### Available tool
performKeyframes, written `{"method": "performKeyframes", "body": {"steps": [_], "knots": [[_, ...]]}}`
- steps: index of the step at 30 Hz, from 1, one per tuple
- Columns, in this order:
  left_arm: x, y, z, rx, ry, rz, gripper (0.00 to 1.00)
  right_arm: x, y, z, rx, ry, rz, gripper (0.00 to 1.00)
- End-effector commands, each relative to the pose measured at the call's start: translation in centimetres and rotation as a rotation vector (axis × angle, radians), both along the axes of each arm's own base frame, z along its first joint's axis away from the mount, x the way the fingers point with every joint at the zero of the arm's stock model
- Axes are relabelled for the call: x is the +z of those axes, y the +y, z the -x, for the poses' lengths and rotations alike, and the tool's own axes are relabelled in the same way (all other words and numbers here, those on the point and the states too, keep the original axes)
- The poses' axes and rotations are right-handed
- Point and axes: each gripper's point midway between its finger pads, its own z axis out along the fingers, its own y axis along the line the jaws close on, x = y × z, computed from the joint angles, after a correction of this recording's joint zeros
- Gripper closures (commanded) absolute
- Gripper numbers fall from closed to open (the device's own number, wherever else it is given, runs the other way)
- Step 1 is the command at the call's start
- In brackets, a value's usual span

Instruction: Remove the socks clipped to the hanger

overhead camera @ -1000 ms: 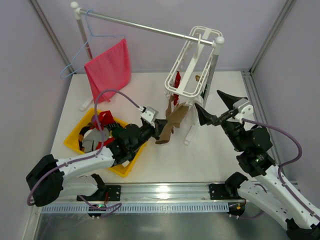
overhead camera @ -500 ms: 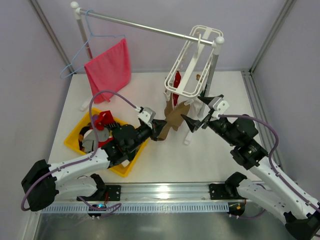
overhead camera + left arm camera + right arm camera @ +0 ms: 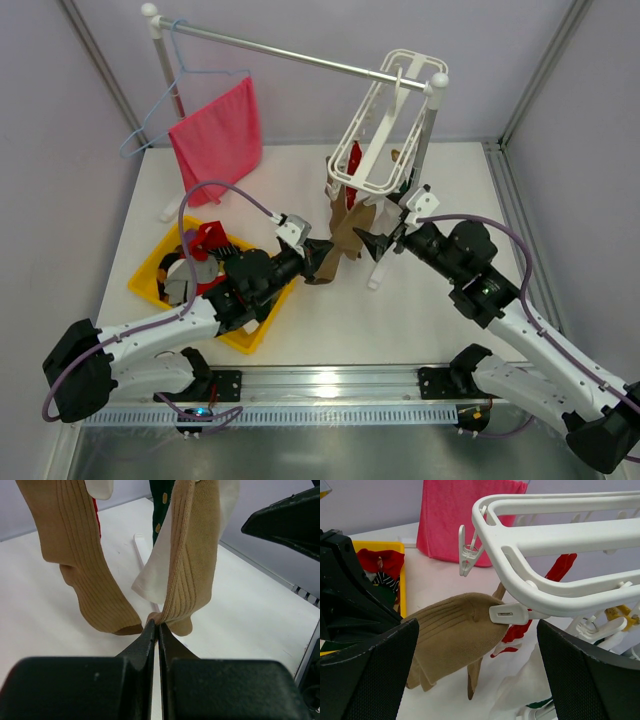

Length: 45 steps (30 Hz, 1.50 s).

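Observation:
The white hanger [image 3: 385, 115] hangs from the rail, with tan-brown socks [image 3: 345, 230] and a red sock [image 3: 353, 160] clipped under it. My left gripper [image 3: 320, 258] is shut on the toe of a tan sock [image 3: 192, 555], the jaws [image 3: 159, 624] pinching its tip; a second tan sock [image 3: 85, 565] and a dark green sock [image 3: 161, 510] hang beside it. My right gripper [image 3: 393, 218] is open at the hanger's lower edge. In the right wrist view its jaws [image 3: 477, 675] stand wide apart below the white clip [image 3: 509, 614] that holds the tan sock [image 3: 455, 635]. The frame [image 3: 560, 535] and red sock [image 3: 560, 567] are just behind.
A yellow bin [image 3: 150, 262] with loose socks sits at the left by my left arm. A pink-red cloth [image 3: 220, 135] and a light-blue wire hanger [image 3: 165, 95] hang from the rail [image 3: 290, 55]. The rack's white post [image 3: 425, 140] stands beside the hanger.
My right arm has swung left and forward, lowering its open jaws to the clip on the tan sock. My left gripper keeps its hold on the sock's toe, nearly still.

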Motion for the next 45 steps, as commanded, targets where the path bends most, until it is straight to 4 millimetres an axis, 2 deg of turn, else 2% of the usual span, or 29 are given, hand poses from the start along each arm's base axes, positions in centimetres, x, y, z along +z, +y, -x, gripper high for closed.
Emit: {"method": "performKeyframes", "body": {"steps": [1,6,10,19,20,21,22,24,26,28,32,42,44,45], "knots": [[0.9,-0.1,0.5,-0.019,-0.018,0.025,1.00,3.2,0.0,0.2,0.009,-0.070,-0.050,0.00],[0.5,-0.3,0.5,-0.027,-0.010,0.020,1.00,3.2,-0.4,-0.3,-0.026,-0.076,-0.062,0.01],[0.5,-0.4,0.7,-0.038,-0.007,0.020,1.00,3.1,-1.4,-1.5,-0.103,-0.079,-0.077,0.00],[0.2,-0.6,0.7,-0.046,0.001,0.020,1.00,2.6,-1.8,-2.5,-0.130,-0.087,-0.088,0.00],[0.3,-0.7,0.7,-0.049,0.000,0.021,1.00,2.6,-1.8,-2.6,-0.130,-0.085,-0.085,0.03],[0.1,-0.7,0.7,-0.049,0.002,0.018,1.00,2.5,-1.7,-2.7,-0.125,-0.083,-0.084,0.07],[0.1,-0.8,0.7,-0.049,0.004,0.018,1.00,2.5,-1.8,-2.7,-0.124,-0.084,-0.084,0.16],[0.2,-0.8,0.7,-0.050,0.003,0.019,1.00,2.4,-1.6,-2.6,-0.113,-0.087,-0.083,0.24],[0.0,-0.9,0.6,-0.050,0.005,0.017,1.00,2.4,-1.5,-2.5,-0.104,-0.089,-0.080,0.40],[-0.1,-0.9,0.6,-0.049,0.007,0.014,1.00,2.3,-1.3,-2.4,-0.088,-0.090,-0.072,0.50],[-0.5,-1.0,0.4,-0.044,0.013,0.006,1.00,2.2,-1.4,-2.4,-0.089,-0.088,-0.065,0.96],[-0.9,-1.0,0.3,-0.038,0.021,-0.002,1.00,2.2,-1.3,-2.2,-0.083,-0.092,-0.067,0.96],[-0.8,-0.7,0.0,-0.016,0.020,-0.004,1.00,2.1,-1.4,-2.5,-0.092,-0.085,-0.067,0.88],[-1.0,-0.5,-0.2,-0.002,0.021,-0.009,1.00,2.0,-1.5,-2.6,-0.100,-0.080,-0.067,0.77]]}}
